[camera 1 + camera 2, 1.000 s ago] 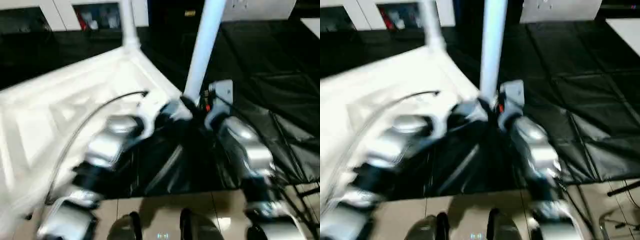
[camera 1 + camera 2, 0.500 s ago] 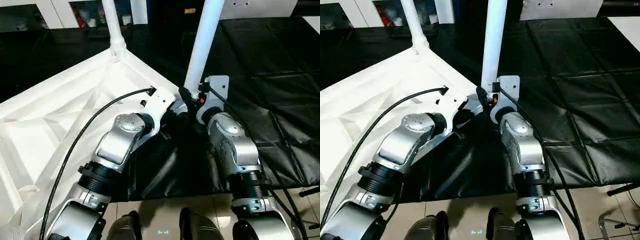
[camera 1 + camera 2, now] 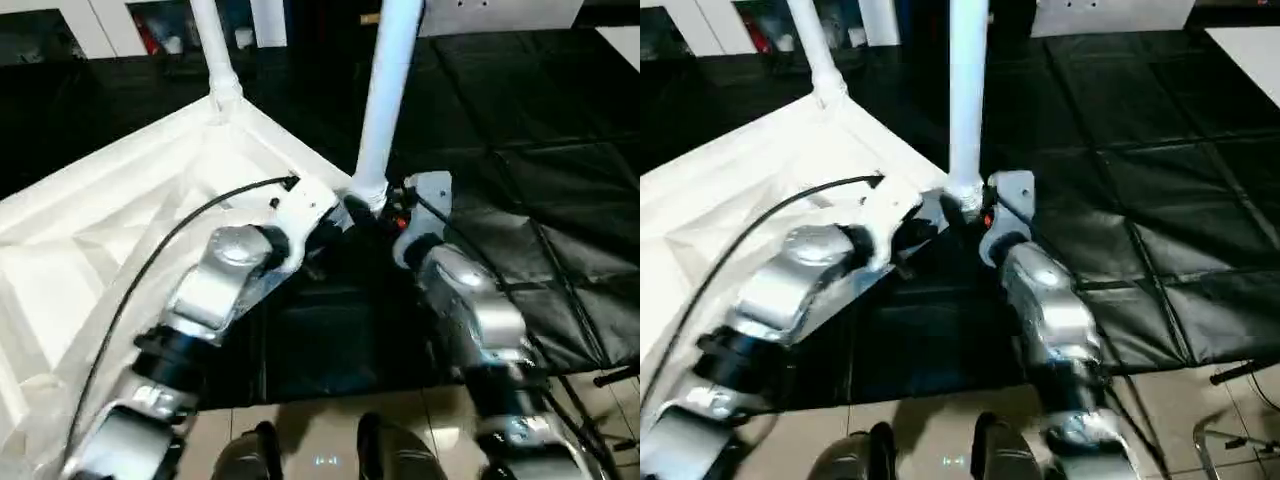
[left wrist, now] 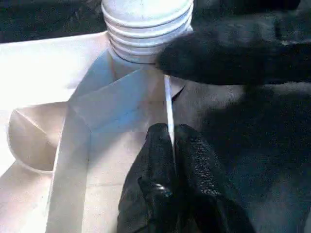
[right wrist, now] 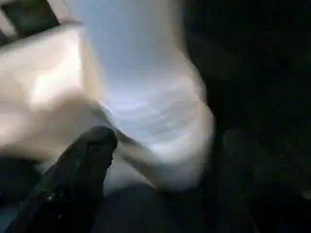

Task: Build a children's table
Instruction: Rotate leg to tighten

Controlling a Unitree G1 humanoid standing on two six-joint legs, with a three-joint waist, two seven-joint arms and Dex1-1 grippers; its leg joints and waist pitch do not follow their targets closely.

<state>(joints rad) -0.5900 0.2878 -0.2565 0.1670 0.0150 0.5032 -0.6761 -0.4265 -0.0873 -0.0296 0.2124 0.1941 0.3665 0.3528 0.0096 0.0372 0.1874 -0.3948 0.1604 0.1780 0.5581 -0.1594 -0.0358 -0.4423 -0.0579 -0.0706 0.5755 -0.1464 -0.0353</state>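
the children's table [image 3: 110, 230] lies upside down on the black-covered worktable, two legs upright. left claw [image 4: 171, 145] is pinching the top's thin rim by the near leg [image 3: 385, 100]. right claw [image 3: 385, 208] flanks that leg's base, seemingly spread.

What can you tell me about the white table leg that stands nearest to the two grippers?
The near leg is a long, smooth tube of white plastic, standing nearly upright. Its lower end carries ribbed rings and sits at the corner of the upturned table top. The left gripper is shut on the thin corner rim just below it. One black finger of the right gripper lies beside the leg's base.
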